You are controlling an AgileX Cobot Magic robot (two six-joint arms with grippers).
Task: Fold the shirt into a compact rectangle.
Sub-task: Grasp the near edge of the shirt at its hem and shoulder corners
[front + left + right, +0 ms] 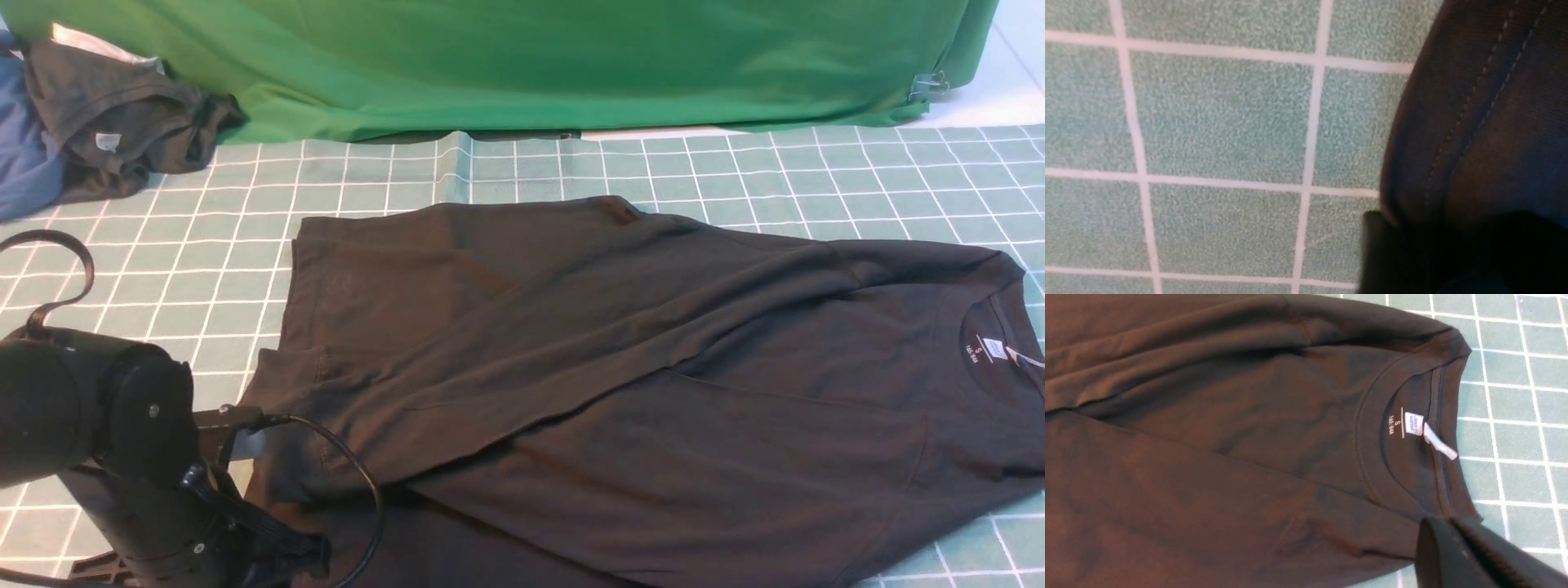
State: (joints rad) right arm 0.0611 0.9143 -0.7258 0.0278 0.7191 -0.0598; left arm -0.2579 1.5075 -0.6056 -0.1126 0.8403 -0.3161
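The black shirt (620, 367) lies spread across the checked table, with its hem at the left and its collar and white neck tag (993, 349) at the right. One long sleeve is folded diagonally over the body, and the logo is hidden. My left gripper (245, 429) sits low at the hem's near left corner. In the left wrist view the stitched hem (1486, 122) runs in between its dark fingers (1380, 253), but that left gripper (1437, 245) is still open and closing on it. My right gripper (1447, 531) is out of the front view. It hovers shut and empty beside the collar (1367, 457).
A dark grey garment (122, 122) bunched with blue cloth (24, 155) lies at the far left. A green drape (531, 57) hangs along the back, with a binder clip (927, 84) at its right end. Teal checked tablecloth (571, 163) shows around the shirt.
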